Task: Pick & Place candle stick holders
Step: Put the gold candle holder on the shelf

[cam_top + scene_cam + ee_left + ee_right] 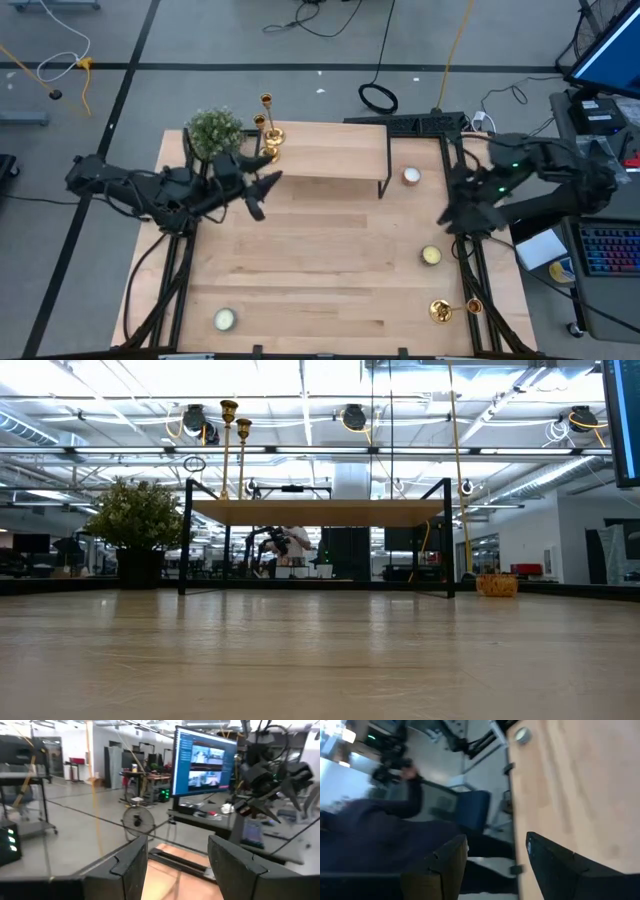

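Two gold candle stick holders stand upright on their round bases at the left end of a low wooden riser. A third stands upright near the table's front right corner. My left gripper hovers open just near of the riser's left end, and nothing is between its fingers. My right gripper hangs open over the table's right edge, also empty.
A green potted plant stands left of the riser. Short round candles lie by the riser's right leg, at mid right and near the front left. Bare wood fills the table's middle.
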Action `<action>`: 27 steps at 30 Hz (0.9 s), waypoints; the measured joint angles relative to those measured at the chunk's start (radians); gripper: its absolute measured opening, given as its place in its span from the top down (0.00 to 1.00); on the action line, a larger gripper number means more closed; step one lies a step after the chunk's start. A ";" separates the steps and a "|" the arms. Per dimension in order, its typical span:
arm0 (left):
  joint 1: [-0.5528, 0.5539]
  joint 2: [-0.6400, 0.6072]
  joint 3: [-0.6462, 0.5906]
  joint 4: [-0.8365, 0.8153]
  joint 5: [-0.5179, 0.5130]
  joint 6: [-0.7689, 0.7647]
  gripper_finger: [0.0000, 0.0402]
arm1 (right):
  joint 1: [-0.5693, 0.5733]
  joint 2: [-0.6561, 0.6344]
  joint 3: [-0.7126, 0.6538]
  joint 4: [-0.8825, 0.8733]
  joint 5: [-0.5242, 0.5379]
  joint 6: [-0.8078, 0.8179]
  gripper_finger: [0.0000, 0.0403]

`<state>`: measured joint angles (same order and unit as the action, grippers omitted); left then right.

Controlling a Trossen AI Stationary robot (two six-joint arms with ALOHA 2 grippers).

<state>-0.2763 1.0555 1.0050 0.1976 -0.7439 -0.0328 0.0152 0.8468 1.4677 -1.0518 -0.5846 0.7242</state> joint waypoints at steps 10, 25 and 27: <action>-0.118 0.176 0.000 0.292 -0.131 -0.028 0.48 | 0.000 -0.151 0.000 0.000 -0.024 0.082 0.51; -0.221 0.405 0.105 0.505 -0.410 0.003 0.48 | 0.000 -0.159 0.000 -0.001 -0.244 -0.004 0.51; -0.225 0.429 0.145 0.492 -0.427 0.032 0.48 | 0.000 -0.134 0.000 -0.008 -0.299 -0.011 0.51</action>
<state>-0.5011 1.4847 1.1497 0.6896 -1.1709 -0.0006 0.0151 0.7124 1.4681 -1.0600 -0.8834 0.7136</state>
